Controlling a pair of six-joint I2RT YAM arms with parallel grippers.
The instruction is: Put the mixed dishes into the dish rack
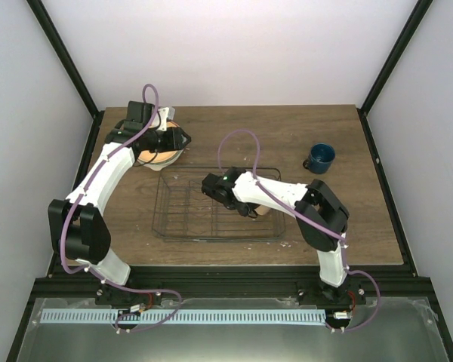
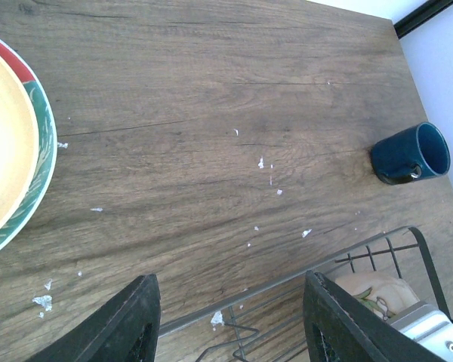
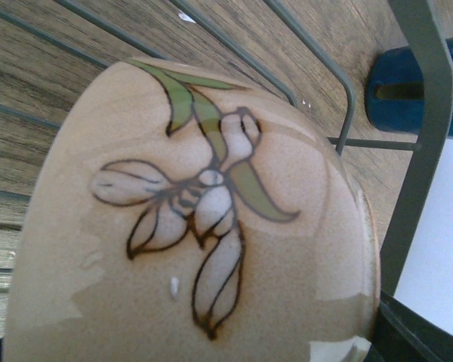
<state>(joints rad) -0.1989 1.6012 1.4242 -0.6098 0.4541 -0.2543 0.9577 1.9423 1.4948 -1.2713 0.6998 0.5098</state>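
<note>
My left gripper [image 1: 183, 139] is open and empty, hovering by the plate stack [image 1: 160, 154] at the back left. In the left wrist view the orange-yellow plate [image 2: 4, 151] lies on the red and teal plate [image 2: 44, 154]. The white plate does not show. My right gripper [image 1: 251, 211] is inside the wire dish rack [image 1: 174, 226], shut on the cream bowl [image 1: 265, 212], which fills the right wrist view [image 3: 196, 226] tipped on its side; the fingers are hidden behind it. The dark blue mug [image 1: 319, 157] stands on the table beyond the rack's right end.
The rack's rim wire [image 2: 287, 298] runs well below my left fingers [image 2: 128, 324]. The mug also shows in the left wrist view [image 2: 411, 153] and the right wrist view [image 3: 408, 90]. Black frame posts border the table.
</note>
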